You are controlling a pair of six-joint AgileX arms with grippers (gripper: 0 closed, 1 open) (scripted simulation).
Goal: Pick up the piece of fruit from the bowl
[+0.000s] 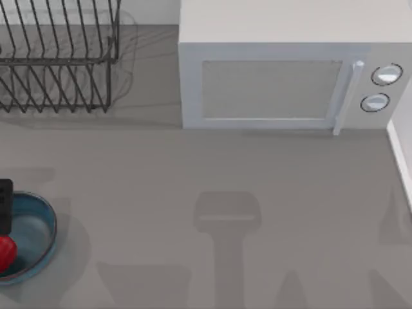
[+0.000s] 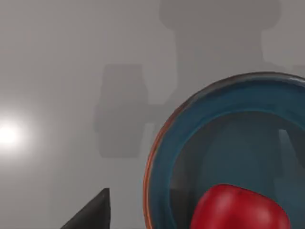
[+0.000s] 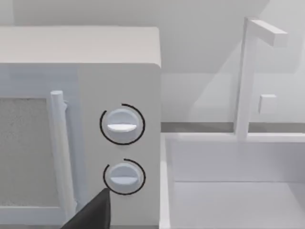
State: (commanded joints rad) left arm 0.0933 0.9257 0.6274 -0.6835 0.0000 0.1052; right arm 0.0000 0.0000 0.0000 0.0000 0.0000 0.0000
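No legible text, label, brand mark, number or sign is found on any surface at this moment. The microwave [image 1: 270, 80] carries two round dials [image 3: 122, 125] with plain faces, showing no numerals or scale markings, and its door is unmarked, while the casing has a black arc around each dial. The bowl [image 2: 167, 157], the piece of fruit [image 2: 238, 210], the dish rack [image 1: 58, 58] and the counter [image 1: 225, 187] likewise bear no writing.

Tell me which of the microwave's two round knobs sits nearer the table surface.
The lower knob, directly beneath the other knob, right of the door handle.
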